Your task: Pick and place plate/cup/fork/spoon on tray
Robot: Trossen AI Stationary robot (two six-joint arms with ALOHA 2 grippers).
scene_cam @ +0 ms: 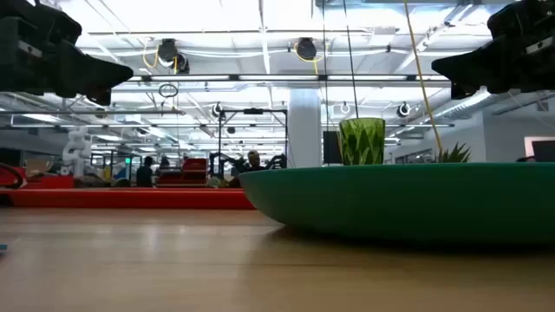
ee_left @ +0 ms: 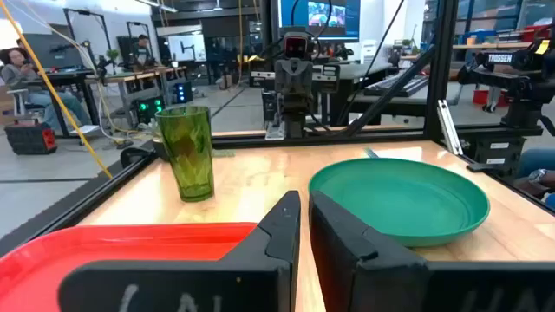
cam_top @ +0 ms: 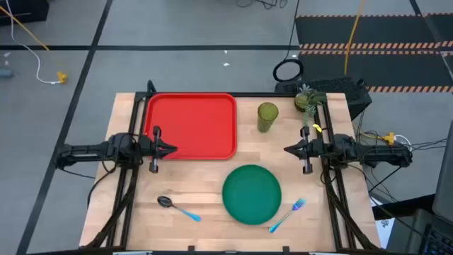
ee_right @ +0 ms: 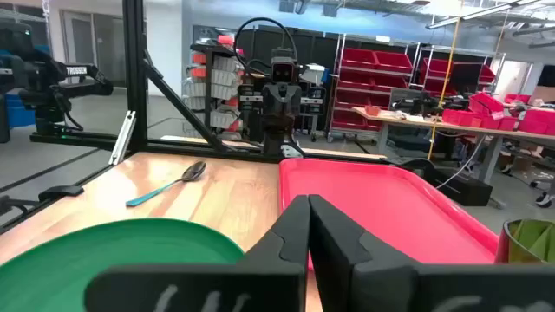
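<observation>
Overhead arrangement of the tableware before any item rests on the red tray (cam_top: pixel 191 126), which lies empty at the far left of the wooden table (cam_top: pixel 212 191). The dark green plate (cam_top: pixel 252 193) sits near the table's front centre, apart from the tray. The olive-green cup (cam_top: pixel 267 117) stands upright to the right of the tray, with a small potted plant (cam_top: pixel 304 98) beyond it at the far right corner. The spoon (cam_top: pixel 177 207) lies left of the plate, bowl toward the left; the fork (cam_top: pixel 286 214) lies just right of the plate, tines pointing away from the front edge. The left gripper (cam_top: pixel 172 149) hovers over the tray's near left part, its fingers (ee_left: pixel 277 227) drawn nearly together and holding nothing. The right gripper (cam_top: pixel 288 149) hovers between cup and plate, its fingers (ee_right: pixel 299 227) pressed together, likewise empty.
</observation>
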